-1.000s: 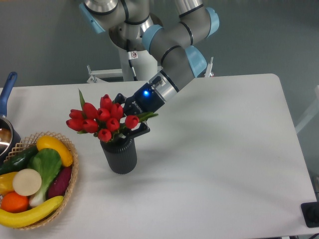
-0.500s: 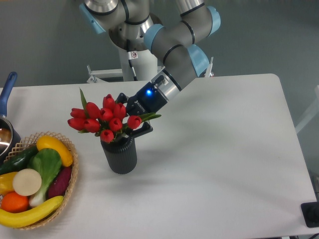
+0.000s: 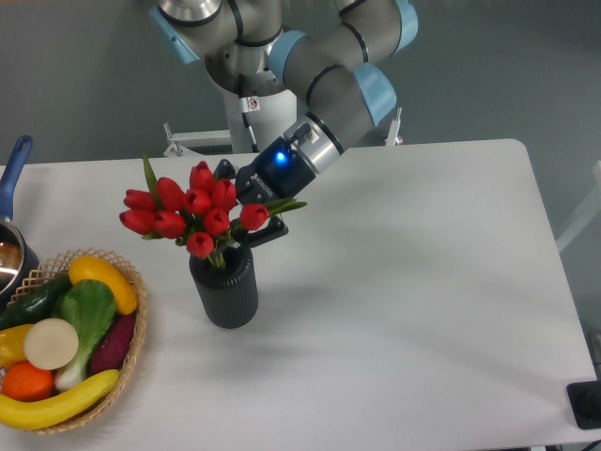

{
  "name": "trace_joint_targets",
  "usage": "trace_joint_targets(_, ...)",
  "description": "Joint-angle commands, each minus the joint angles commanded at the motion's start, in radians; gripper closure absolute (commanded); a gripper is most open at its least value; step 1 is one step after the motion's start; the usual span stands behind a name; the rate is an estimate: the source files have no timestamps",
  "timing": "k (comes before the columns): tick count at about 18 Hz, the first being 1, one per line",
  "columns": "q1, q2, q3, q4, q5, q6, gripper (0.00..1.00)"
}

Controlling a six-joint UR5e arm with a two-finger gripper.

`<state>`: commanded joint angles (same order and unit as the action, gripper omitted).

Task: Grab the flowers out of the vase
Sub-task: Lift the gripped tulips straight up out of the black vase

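Observation:
The flowers (image 3: 188, 211), a bunch of red tulips with green leaves, stand just above the dark grey ribbed vase (image 3: 225, 293) at the table's left centre. Their stems still reach down into its mouth. My gripper (image 3: 241, 222) comes in from the right behind the blooms and is shut on the bunch. One black finger (image 3: 269, 231) shows below the rightmost tulip, while the rest of the grip is hidden by blooms and leaves. A blue light glows on the gripper body.
A wicker basket (image 3: 134, 349) of fruit and vegetables sits at the front left, close to the vase. A pot with a blue handle (image 3: 15, 169) is at the left edge. A small black object (image 3: 584, 404) lies at the front right corner.
The gripper and the bunch have risen a little together. The blooms now sit higher above the vase's mouth. The vase has not moved.

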<state>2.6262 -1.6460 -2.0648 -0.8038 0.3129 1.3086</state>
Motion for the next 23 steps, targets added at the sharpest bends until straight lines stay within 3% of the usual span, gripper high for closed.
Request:
trace_joint_targets(12,-0.002,0.092,0.075,0.0,-0.008,-0.222,0.53)
trace_joint_targets(23,0.0,0.117,0.193,0.0,-0.051,-0.394,0.53)
